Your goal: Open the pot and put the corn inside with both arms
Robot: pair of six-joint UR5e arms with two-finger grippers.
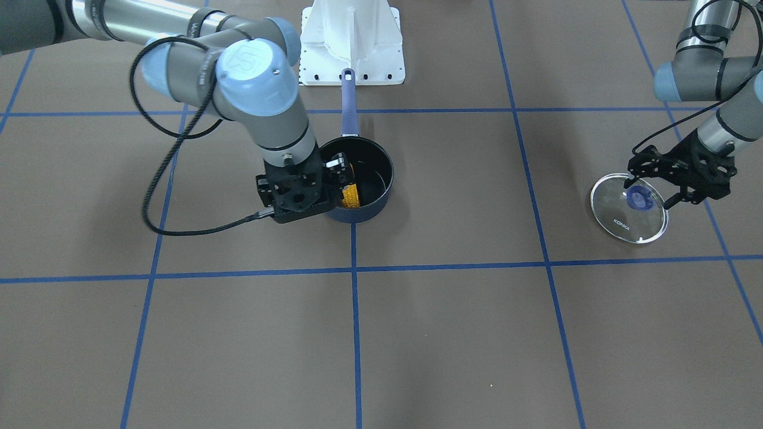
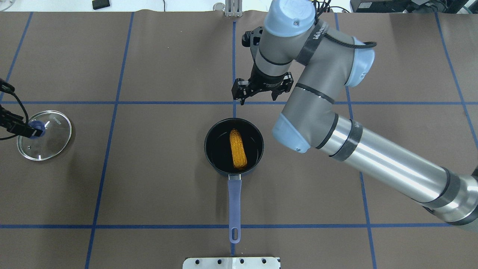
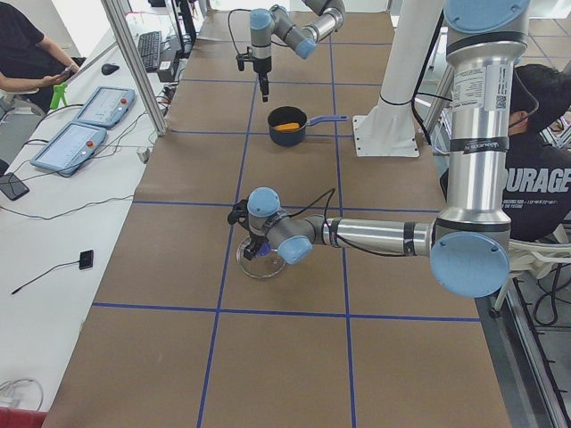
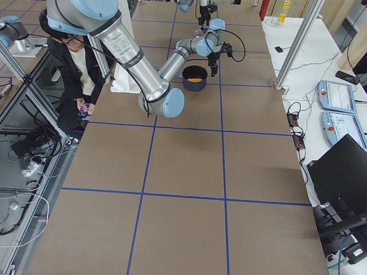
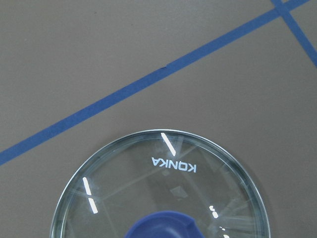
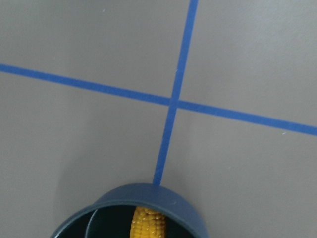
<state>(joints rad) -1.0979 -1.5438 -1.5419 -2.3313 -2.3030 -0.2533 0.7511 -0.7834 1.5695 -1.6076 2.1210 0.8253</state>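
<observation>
The dark navy pot (image 2: 217,147) stands uncovered mid-table, its blue handle (image 2: 234,201) pointing toward the robot base. The orange-yellow corn (image 2: 238,148) lies inside it, also seen in the front view (image 1: 350,195). My right gripper (image 2: 257,98) is open and empty, raised above the pot's far side. The right wrist view shows the pot rim (image 6: 148,196) and the corn tip (image 6: 147,223). The glass lid (image 2: 52,140) lies flat on the table at far left. My left gripper (image 1: 648,190) is open, with its fingers on either side of the blue knob (image 1: 641,198).
The white robot base plate (image 2: 231,262) sits just behind the pot handle's end. Blue tape lines (image 2: 112,102) grid the brown table. In the left side view a person (image 3: 535,178) sits by the base and tablets (image 3: 80,125) lie on the side bench.
</observation>
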